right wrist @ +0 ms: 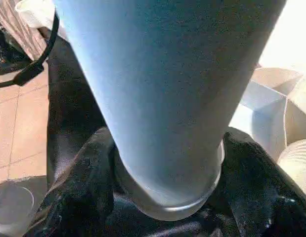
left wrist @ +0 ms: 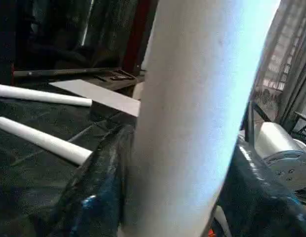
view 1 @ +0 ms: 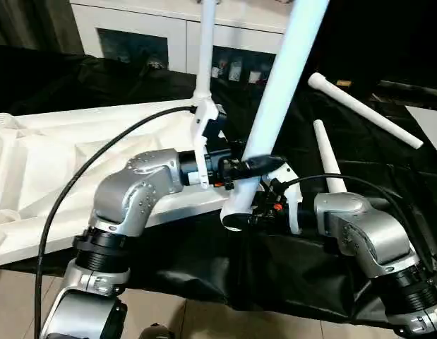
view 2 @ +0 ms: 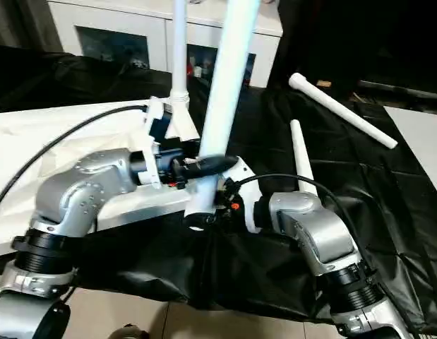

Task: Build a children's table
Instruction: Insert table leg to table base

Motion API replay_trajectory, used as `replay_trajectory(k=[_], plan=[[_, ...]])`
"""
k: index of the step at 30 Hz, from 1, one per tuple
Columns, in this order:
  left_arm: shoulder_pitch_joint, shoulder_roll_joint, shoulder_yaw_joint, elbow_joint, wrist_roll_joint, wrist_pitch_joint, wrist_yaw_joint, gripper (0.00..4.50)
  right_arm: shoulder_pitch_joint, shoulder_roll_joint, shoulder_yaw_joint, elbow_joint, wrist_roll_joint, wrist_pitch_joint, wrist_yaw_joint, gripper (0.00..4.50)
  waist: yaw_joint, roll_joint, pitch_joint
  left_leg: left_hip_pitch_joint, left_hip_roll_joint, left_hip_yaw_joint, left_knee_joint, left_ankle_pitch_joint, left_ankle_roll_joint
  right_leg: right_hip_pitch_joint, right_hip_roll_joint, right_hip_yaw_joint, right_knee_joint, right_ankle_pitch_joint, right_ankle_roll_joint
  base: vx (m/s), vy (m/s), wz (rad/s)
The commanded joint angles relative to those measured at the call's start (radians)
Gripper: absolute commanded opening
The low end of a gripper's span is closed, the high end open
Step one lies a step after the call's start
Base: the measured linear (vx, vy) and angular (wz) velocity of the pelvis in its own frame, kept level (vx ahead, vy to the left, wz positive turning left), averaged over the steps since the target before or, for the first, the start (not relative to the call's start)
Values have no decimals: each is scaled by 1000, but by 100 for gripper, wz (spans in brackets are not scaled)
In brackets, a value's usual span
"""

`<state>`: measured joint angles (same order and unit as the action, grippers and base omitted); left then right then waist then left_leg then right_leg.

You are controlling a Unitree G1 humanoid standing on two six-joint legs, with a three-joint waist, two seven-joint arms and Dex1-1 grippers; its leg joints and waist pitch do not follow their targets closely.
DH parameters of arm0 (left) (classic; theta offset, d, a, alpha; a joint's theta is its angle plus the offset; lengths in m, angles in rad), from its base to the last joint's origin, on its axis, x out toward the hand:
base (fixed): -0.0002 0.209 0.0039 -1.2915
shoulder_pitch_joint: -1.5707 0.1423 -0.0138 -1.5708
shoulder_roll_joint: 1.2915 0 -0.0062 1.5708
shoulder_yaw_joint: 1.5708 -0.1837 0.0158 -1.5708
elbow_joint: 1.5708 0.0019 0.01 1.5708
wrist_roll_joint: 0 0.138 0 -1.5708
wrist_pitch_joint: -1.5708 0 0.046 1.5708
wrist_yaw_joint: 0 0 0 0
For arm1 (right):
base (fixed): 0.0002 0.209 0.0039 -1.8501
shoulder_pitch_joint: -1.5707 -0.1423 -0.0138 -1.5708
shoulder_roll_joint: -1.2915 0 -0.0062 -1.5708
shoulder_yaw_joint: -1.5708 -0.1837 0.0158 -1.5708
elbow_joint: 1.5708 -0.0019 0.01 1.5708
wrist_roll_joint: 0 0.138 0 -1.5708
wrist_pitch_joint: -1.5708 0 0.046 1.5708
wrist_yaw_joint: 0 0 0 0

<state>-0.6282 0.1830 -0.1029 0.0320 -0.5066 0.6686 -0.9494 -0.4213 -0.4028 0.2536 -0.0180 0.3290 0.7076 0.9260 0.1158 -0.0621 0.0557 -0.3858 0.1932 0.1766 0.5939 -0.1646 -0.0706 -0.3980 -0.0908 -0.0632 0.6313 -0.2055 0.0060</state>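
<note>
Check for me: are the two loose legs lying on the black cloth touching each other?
Apart. In the left eye view, a strip of black cloth shows between the far leg and the tip of the near leg.

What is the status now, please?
Right gripper jaws closed on table leg, leg upright. Left gripper at same leg. Tabletop upside down, one leg fitted. Two spare legs on black cloth.

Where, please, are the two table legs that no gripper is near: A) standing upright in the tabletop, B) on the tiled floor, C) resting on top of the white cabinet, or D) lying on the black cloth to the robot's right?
D: both loose legs lie flat on the black cloth, to the right of the leg between the grippers.
</note>
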Motion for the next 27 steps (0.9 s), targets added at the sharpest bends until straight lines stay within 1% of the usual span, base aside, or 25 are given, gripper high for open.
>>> replay_trajectory(k=[1,2,3,4,5,8,10,12,14,18,19,20,21,22,23,24,25,26,27], plan=[[-6,-15,-2,-2,-4,-1,21,238,1,-10,-9,-19,1,-1,-5,269,4,-1,-71,19,33,-5,-64,-106,14,58,-50,43,-59,10,-222,0,0,0],[-17,-21,10,20,4,-9,49,247,-1,-10,-10,-16,0,-5,-7,269,4,-3,-71,18,32,-5,-64,-108,15,58,-50,43,-60,8,-222,0,0,0],[-23,-23,14,30,10,-15,61,248,-3,-10,-10,-14,-1,-7,-9,269,5,-2,-70,19,33,-5,-64,-114,16,57,-50,43,-61,2,-221,0,0,0],[-31,-26,23,46,18,-15,85,248,-4,-11,-11,-13,0,-9,-8,269,4,-3,-71,19,32,-5,-63,-115,16,59,-51,43,-61,-3,-216,0,0,0],[-32,-27,24,47,19,-15,87,214,-4,-11,-11,-13,0,-9,-8,268,4,-2,-71,18,33,-6,-64,-109,15,58,-50,43,-60,-2,-215,0,0,0],[-57,-42,61,89,20,-2,152,205,-7,-6,-20,-11,1,-14,-13,268,6,-3,-71,19,32,-7,-63,-118,15,58,-52,42,-61,-13,-214,0,0,0],[-75,-55,97,109,5,8,187,195,-10,-5,-28,-11,5,-13,-17,268,6,-3,-71,19,32,-6,-62,-119,13,57,-51,41,-61,-12,-218,0,0,0],[-81,-61,115,112,-10,14,199,194,-11,-5,-30,-9,4,-18,-22,268,7,-5,-72,18,32,-7,-61,-119,14,59,-52,41,-60,-11,-221,0,0,0],[-85,-63,125,115,-19,21,209,194,-13,-7,-29,-5,-2,-27,-28,268,7,-2,-71,18,31,-6,-61,-116,16,58,-51,41,-61,-14,-220,0,0,0],[-93,-69,140,126,-28,31,232,194,-16,0,-31,6,-20,-56,-48,268,7,-3,-73,19,31,-6,-61,-106,19,58,-50,41,-60,1,-221,0,0,0],[-93,-69,141,126,-28,31,233,194,-17,0,-32,6,-20,-55,-49,303,7,-3,-73,18,32,-6,-60,-105,19,58,-51,41,-59,3,-222,0,0,0],[-113,-78,164,153,-17,46,289,194,-29,21,-65,18,9,-39,-60,324,6,-4,-73,18,31,-6,-60,-106,20,58,-50,41,-60,2,-222,0,0,0],[-120,-82,173,164,-13,52,311,194,-33,27,-76,20,21,-31,-62,338,5,-4,-74,18,31,-7,-59,-110,20,57,-50,40,-59,0,-224,0,0,0],[-140,-84,191,191,-1,62,361,194,-45,43,-118,16,69,2,-63,341,5,-3,-72,18,30,-7,-59,-114,18,56,-49,40,-60,-5,-222,0,0,0],[-140,-84,191,192,0,62,362,192,-46,43,-118,16,70,2,-63,350,5,-3,-72,20,31,-8,-60,-130,16,56,-51,40,-62,-27,-218,0,0,0],[-150,-84,200,206,6,67,385,190,-52,51,-141,11,98,21,-62,362,5,-4,-72,19,29,-8,-60,-131,17,59,-51,40,-63,-34,-215,0,0,0],[-150,-84,200,206,6,67,385,188,-52,51,-141,11,98,21,-62,374,7,-3,-72,20,31,-9,-61,-132,15,58,-52,40,-64,-42,-213,0,0,0],[-166,-80,217,231,8,73,421,188,-66,52,-187,-1,160,64,-48,374,7,-3,-72,20,29,-8,-60,-126,18,58,-48,41,-63,-27,-211,0,0,0],[-171,-75,222,236,3,80,424,187,-89,51,-241,3,212,96,-51,381,7,-3,-74,20,30,-10,-60,-121,20,59,-49,40,-60,-20,-209,0,0,0]])
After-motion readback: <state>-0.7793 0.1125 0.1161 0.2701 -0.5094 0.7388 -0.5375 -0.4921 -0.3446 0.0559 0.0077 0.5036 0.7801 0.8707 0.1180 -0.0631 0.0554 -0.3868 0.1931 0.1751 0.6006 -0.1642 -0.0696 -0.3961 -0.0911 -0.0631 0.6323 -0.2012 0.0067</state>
